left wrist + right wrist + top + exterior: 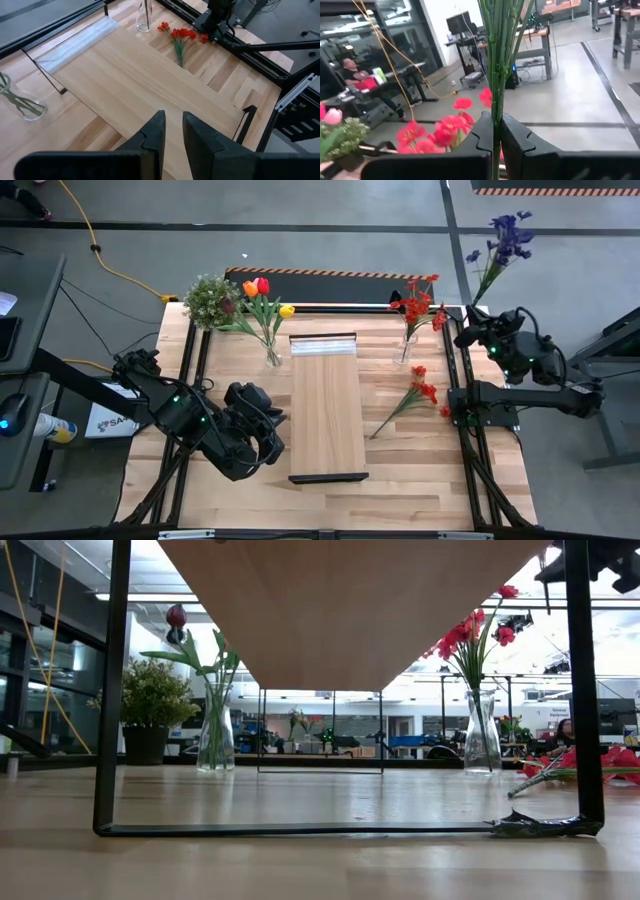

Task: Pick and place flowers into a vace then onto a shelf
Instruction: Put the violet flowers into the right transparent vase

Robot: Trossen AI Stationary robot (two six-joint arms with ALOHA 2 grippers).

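One purple sprig [505,248] is being held upright by the shut right fingers [497,131], just beside the right vase [402,350]; left fingers [171,131], slightly parted, are hovering empty.

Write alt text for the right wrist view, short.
The right end effector is shut on a bundle of green flower stems that rise straight up from between its dark fingers. Red blossoms show just beyond, with a workshop floor and desks behind.
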